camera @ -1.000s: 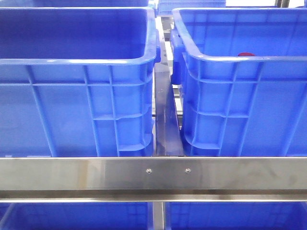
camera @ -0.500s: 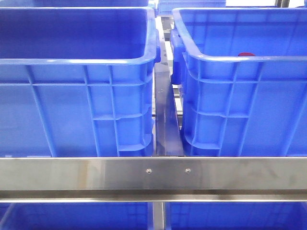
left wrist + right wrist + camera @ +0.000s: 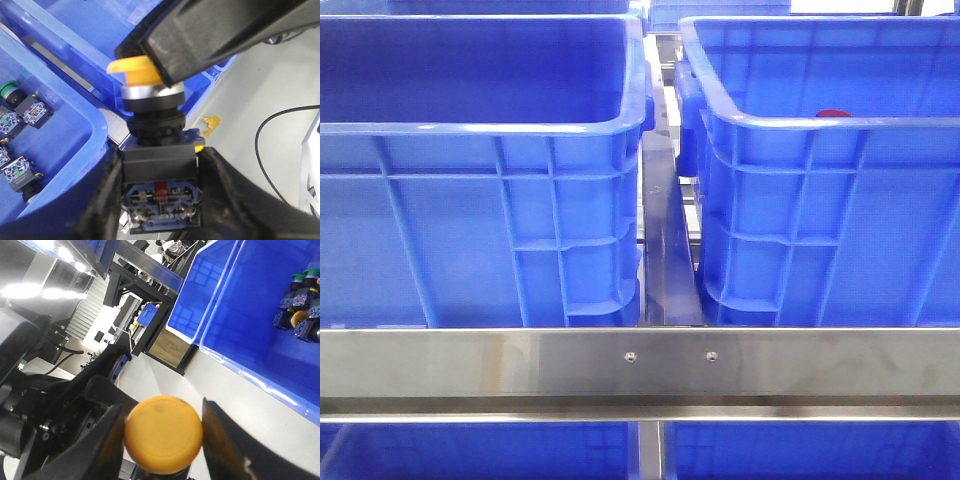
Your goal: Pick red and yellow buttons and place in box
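Ribbed blue box (image 3: 480, 200), round glossy yellow button (image 3: 163, 434)

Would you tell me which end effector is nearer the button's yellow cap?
Right: the right end effector flanks the yellow cap; the left end effector grips the black body.

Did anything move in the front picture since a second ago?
Nothing visibly changed. The left blue crate, the right blue crate, the bit of red button showing over the right crate's rim, and the metal rail all sit where they were. No arm shows in the front view.
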Robot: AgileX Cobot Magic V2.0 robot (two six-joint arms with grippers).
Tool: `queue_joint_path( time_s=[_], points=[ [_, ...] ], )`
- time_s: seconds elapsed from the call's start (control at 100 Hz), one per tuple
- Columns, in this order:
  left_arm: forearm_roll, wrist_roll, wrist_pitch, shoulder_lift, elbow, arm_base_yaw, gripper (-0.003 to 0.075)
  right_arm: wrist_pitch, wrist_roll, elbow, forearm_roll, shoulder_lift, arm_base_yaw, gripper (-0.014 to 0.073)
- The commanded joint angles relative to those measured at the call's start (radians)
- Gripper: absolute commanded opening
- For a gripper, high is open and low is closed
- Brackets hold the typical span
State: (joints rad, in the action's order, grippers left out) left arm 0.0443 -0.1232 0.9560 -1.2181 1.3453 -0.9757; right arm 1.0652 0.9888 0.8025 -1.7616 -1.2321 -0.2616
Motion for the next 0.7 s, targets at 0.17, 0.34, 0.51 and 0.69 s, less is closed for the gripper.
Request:
queue_joint_path(
  time_s=[0.17, 0.34, 0.51, 0.69],
  points=[
    [0.017, -0.004, -0.047, 0.021, 0.027, -0.004, 0.0435, 0.079, 0.003, 0.035, -0.070, 0.021, -0.003, 0.0236],
    [0.021, -0.004, -0.047, 0.027, 0.027, -0.004, 0.0435, 0.074, 0.004, 0.037, -0.071, 0.021, -0.003, 0.0236],
    [0.021, -0.015, -0.049, 0.054, 0.027, -0.004, 0.0433, 0.035, 0.027, 0.040, -0.082, 0.024, 0.000, 0.0236],
    [0.047, -0.031, -0.043, 0.093, 0.027, -0.004, 0.0434, 0.022, 0.041, 0.062, -0.097, 0.024, 0.000, 0.0236]
  ],
)
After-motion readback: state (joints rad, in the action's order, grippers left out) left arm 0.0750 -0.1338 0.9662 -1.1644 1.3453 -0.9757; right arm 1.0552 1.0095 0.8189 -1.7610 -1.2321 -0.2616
